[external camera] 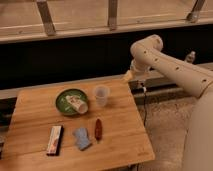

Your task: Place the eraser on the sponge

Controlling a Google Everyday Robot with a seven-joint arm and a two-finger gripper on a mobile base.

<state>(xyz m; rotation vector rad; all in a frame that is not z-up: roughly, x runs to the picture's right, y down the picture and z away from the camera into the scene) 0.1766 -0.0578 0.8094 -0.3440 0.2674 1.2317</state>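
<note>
Our claw (131, 77) hangs spread and empty over the table's (120, 147) far corner. Nearest below it stands the clear cup (101, 94). Well off, down-left of the claw in the view, the eraser (55, 139) lies flat on the wood, just beside the sponge (82, 138) but apart. We judge the reach for the eraser is in hand: cross over, descend, straddle its narrow width.

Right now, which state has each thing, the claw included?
White-and-orange flat eraser: lying flat, not held.
Light-blue soft sponge: bare, nothing on it.
Clear plastic cup: upright.
Green round plate: holds a pale item.
Dark red oblong thing: lying flat.
Claw: open, empty, raised beside wooden table's far right corner.
</note>
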